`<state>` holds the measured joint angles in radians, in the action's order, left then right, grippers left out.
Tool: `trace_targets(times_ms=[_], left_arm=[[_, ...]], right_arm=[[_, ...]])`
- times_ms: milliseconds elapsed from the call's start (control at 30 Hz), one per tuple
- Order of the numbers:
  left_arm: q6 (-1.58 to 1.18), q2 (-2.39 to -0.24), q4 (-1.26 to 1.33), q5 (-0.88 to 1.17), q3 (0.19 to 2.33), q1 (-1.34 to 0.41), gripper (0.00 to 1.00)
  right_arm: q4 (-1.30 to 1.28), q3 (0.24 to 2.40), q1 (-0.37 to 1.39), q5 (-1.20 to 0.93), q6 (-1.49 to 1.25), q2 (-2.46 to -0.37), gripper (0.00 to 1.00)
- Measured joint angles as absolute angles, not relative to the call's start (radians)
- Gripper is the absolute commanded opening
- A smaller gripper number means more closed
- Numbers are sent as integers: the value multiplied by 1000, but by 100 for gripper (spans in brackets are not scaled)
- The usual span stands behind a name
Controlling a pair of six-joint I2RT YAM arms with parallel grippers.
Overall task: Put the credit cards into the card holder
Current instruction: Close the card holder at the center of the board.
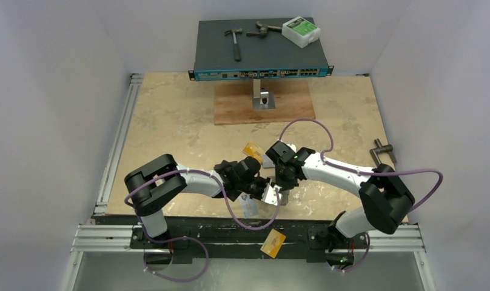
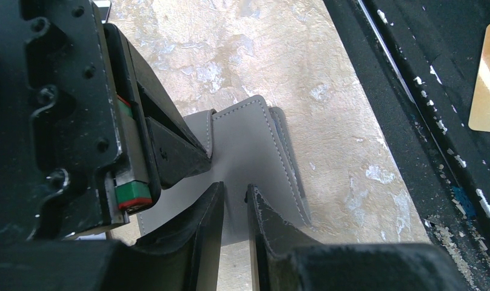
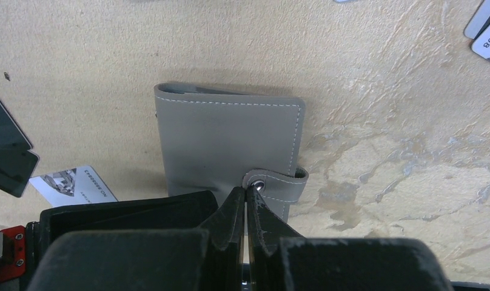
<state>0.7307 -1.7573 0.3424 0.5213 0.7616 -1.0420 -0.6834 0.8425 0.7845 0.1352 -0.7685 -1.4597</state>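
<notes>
Left tool [image 2: 235,189] clamps the card holder [image 3: 230,139]; right tool [image 3: 245,194] closed, over mottled beige tabletop [image 1: 170,115].

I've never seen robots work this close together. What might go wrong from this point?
1. The card holder is still snapped shut. The right gripper, closed at the snap tab, may slip off without opening it.
2. The left gripper grips the holder right beside the right one, so the two might bump.
3. One orange card lies off the board on the black rail, which looks awkward to pick up from.
</notes>
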Motion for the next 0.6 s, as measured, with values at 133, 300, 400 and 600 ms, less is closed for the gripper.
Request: trace_targets(times_ms=[133, 300, 400, 600], left_arm=[[731, -1757, 342, 521, 762, -1042, 21], [738, -1757, 342, 522, 762, -1042, 21], [744, -1757, 341, 522, 762, -1042, 21], [745, -1756, 339, 521, 762, -1043, 21]], right_arm=[[-683, 842, 785, 136, -768, -1461, 0], [-681, 842, 785, 135, -768, -1466, 0], [-681, 842, 785, 135, -768, -1469, 0], [-682, 845, 785, 131, -765, -1474, 0]])
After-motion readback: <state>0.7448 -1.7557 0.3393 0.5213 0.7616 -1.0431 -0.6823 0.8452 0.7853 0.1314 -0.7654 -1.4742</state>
